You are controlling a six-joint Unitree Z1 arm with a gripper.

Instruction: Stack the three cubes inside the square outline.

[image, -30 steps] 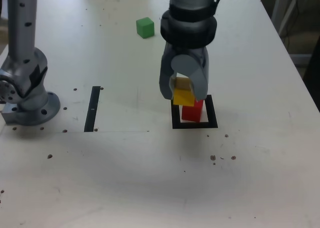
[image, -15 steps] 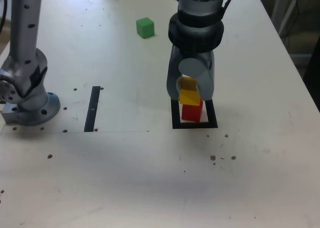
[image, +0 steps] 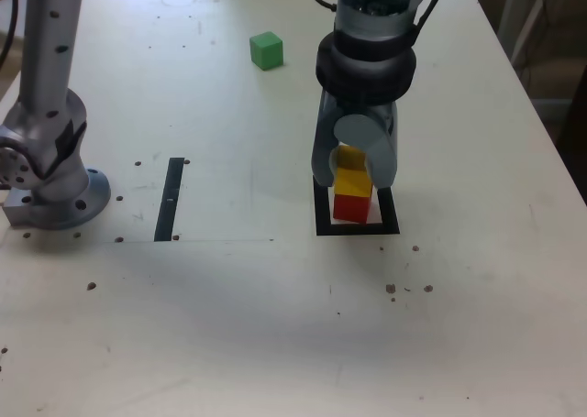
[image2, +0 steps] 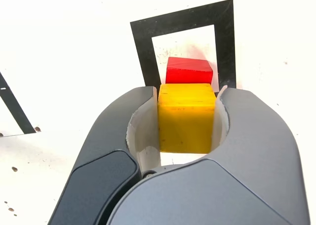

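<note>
My fingers [image2: 261, 136] are clenched on the yellow cube [image2: 186, 121], above the square outline [image: 390, 217]. The worktop [image: 229, 334] spreads around that outline, with the arm's upright part [image: 48, 50] well off to the exterior view's left. The black strip [image: 170, 202] lies between them. Inside the outline sits the red cube [image: 351, 208] — I can't tell if yellow touches it. The green cube [image: 267, 50] rests well apart, up and left of the outline in the exterior view.

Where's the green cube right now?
Exterior view: the green cube sits on the far part of the table, left of the claw.
</note>
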